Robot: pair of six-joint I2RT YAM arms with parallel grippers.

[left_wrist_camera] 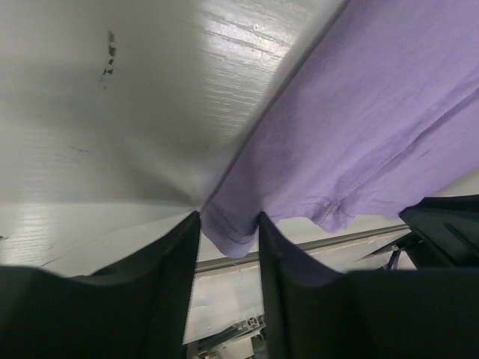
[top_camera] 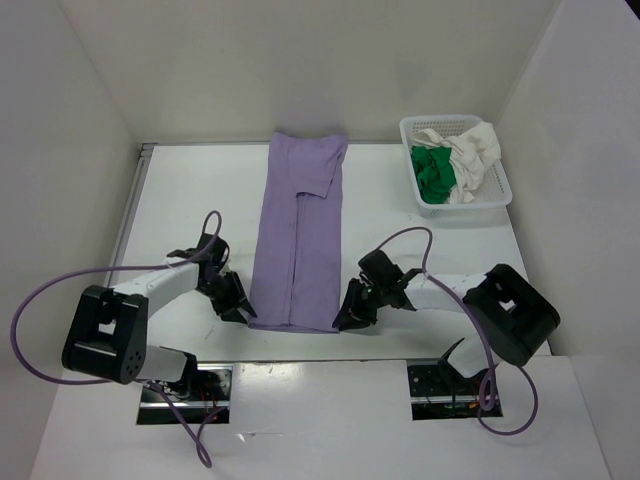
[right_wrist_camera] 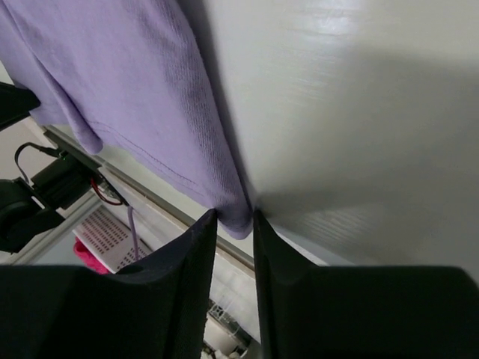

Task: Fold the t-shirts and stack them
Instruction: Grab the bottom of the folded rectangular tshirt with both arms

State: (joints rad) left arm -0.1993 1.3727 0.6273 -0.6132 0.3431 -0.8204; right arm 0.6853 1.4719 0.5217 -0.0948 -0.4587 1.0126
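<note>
The lavender t-shirt [top_camera: 300, 240] lies on the white table [top_camera: 190, 200], folded lengthwise into a long narrow strip running from far to near. My left gripper [top_camera: 238, 305] is at its near left corner. In the left wrist view that gripper [left_wrist_camera: 229, 217] is closing around the corner of the shirt [left_wrist_camera: 359, 112]. My right gripper [top_camera: 345, 315] is at the near right corner. In the right wrist view it [right_wrist_camera: 235, 215] is closing around the hem corner of the shirt [right_wrist_camera: 127, 82]. The green t-shirt [top_camera: 432, 170] and the creamy white t-shirt [top_camera: 472, 155] lie crumpled in the basket.
A white mesh basket [top_camera: 405, 125] stands at the table's far right. White walls enclose the table on the left, back and right. The table's near edge [top_camera: 300, 335] runs just below the shirt's hem, with both arm bases beyond it.
</note>
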